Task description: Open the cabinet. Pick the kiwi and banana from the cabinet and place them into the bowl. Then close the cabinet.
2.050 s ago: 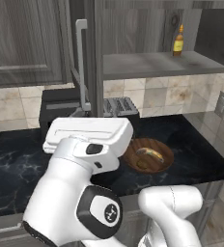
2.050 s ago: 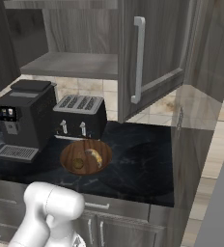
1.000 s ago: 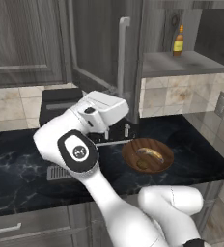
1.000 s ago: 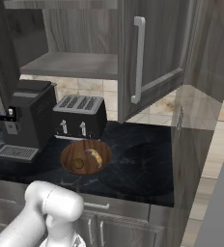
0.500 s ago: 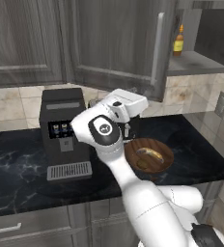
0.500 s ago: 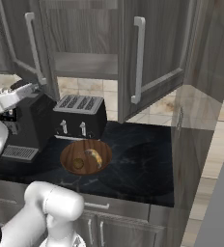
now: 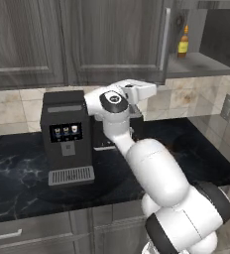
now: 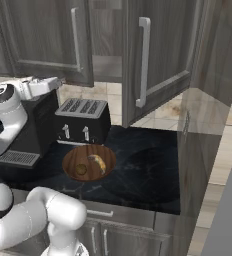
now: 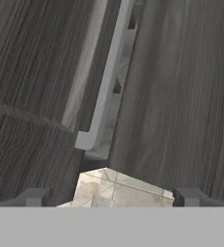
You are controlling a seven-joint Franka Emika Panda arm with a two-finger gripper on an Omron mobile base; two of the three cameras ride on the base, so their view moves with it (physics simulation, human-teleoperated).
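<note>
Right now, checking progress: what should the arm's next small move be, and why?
Probably keep pushing the left door until it is fully shut: kiwi and banana already lie in the bowl, the left door looks nearly closed, the right one stands wide open.

Dark grey wood grain covers the cabinet (image 8: 48, 40); its bar handle (image 9: 106, 82), above the dark fingertips (image 9: 34, 197), is silver. The bowl (image 8: 72, 159) is reddish-brown wood, holding a yellow, brown-patched banana (image 8: 97, 162) and a brown kiwi (image 8: 81, 169). The toaster (image 8: 83, 121) is black.
</note>
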